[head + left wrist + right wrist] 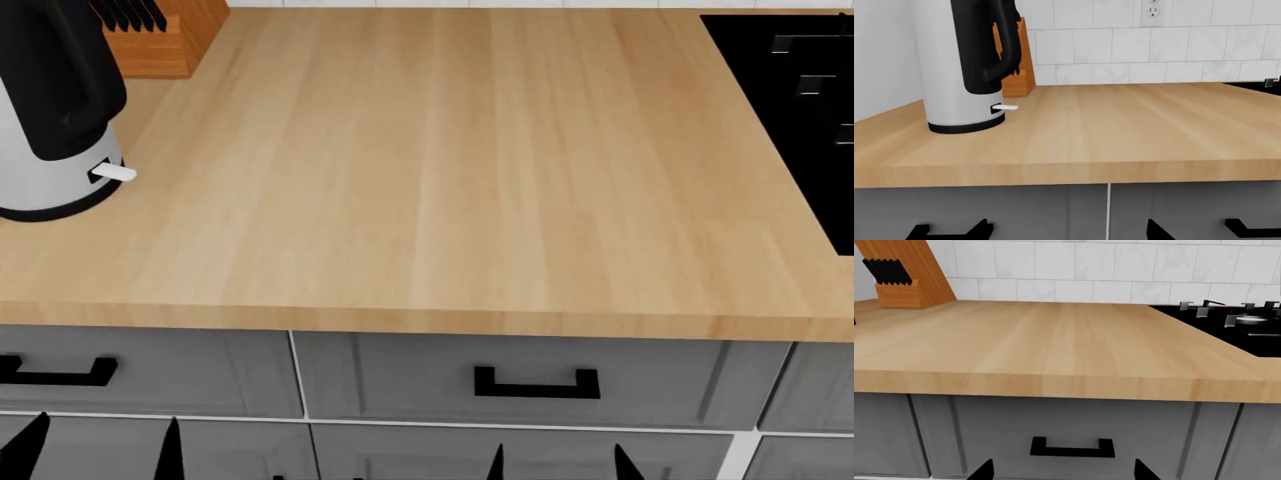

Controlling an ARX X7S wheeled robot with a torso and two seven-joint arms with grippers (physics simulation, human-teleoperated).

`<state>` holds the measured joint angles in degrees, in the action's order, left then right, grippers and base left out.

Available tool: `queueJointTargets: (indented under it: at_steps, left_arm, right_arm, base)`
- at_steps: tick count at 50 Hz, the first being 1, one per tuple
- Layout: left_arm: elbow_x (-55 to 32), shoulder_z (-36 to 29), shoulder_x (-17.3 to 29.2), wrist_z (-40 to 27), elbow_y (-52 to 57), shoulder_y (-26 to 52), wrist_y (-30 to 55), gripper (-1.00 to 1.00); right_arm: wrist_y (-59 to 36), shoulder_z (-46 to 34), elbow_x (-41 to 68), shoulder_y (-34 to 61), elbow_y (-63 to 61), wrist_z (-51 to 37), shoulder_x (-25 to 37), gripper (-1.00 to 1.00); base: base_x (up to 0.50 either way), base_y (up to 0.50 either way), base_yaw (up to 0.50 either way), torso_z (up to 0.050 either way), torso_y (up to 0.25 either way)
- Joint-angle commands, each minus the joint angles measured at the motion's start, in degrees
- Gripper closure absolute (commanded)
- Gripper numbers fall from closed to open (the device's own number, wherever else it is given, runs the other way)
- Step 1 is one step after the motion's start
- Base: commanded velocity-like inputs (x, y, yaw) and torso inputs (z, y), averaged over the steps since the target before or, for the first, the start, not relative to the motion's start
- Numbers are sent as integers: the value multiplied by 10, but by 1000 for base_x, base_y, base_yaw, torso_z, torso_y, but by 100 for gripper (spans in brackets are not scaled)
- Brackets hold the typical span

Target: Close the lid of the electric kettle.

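Observation:
The electric kettle (947, 75) stands at the left end of the wooden counter; it is light grey with a black loop handle (984, 45) and a white lever (1006, 107) at its black base. In the head view only its lower part (40, 180) shows at the left edge. Its top is cut off in every view, so the lid is out of view. My left gripper (100, 455) is open and empty, low in front of the drawers, below and right of the kettle. My right gripper (558, 465) is open and empty too, below the counter's front edge. Neither touches anything.
A wooden knife block (160, 35) stands behind the kettle against the tiled wall. A black stove top (801, 100) fills the counter's right end. Grey drawers with black handles (537, 383) run below the counter's (441, 180) front edge. A wall outlet (1152, 10) sits above the counter.

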<state>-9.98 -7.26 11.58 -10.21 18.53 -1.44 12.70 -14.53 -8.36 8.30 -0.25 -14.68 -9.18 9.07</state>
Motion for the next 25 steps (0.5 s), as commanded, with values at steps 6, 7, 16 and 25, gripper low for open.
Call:
queueJointTargets:
  at_steps: [6,7,16,25]
  left_arm:
    - [-37,18,48,-12,158,1,136,-100]
    - [-39,20,51,-12,165,2,144,-100]
    - [-44,27,79,-22,244,8,205,-100]
    - [-63,58,107,-27,312,23,259,-100]
  right_arm:
    - [-162,16,32,3,-168,-11,45,-100]
    - [-170,19,37,3,-177,-11,47,-100]
    - [-246,36,62,17,-255,-14,72,-100]
    - [-294,53,85,33,-301,-14,87,-100]
  base:
    - [0,0,0,0,0]
    - [0,0,0,0,0]
    - [0,0,0,0,0]
    - [0,0,0,0,0]
